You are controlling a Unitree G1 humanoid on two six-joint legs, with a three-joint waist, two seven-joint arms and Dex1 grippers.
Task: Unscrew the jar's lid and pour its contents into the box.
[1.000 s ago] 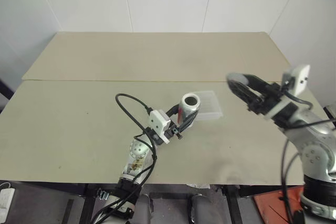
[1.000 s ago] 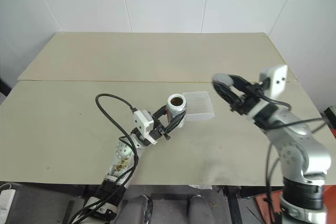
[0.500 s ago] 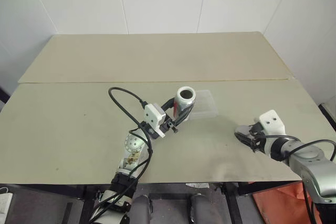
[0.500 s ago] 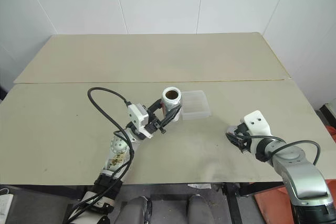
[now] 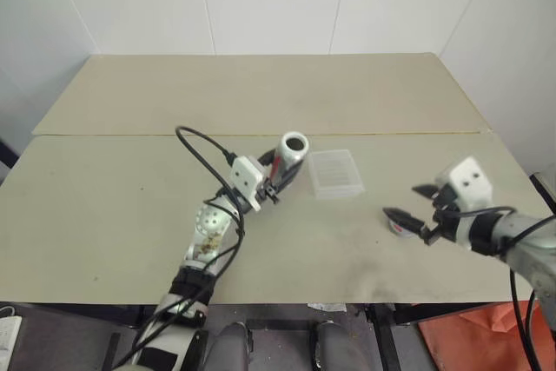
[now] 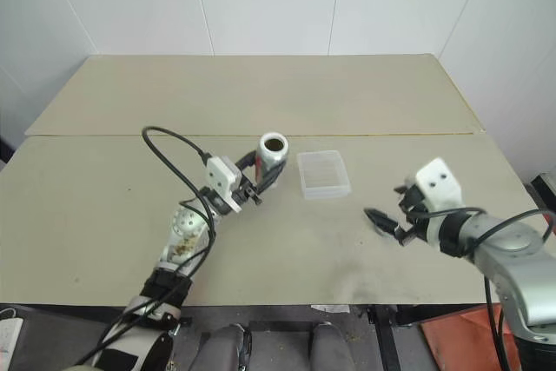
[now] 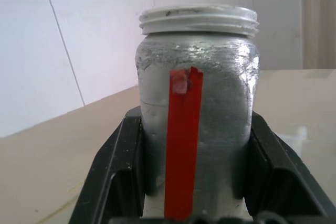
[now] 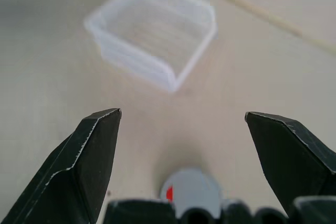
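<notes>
My left gripper is shut on the jar, held a little above the table, left of the box. The jar's mouth is open. In the left wrist view the jar stands upright between the black fingers, its red stripe facing the camera. The box lies flat on the table to the jar's right and is also seen in the right wrist view. My right gripper hangs open low over the table, right of the box. The grey lid lies on the table between its spread fingers.
The beige table has a seam running across it behind the jar and box. A black cable loops up from my left forearm. White walls close in behind and to the right of the table.
My right gripper came down from a raised position to the table and opened, leaving the lid lying on the surface. My left arm carried the jar slightly left and farther out.
</notes>
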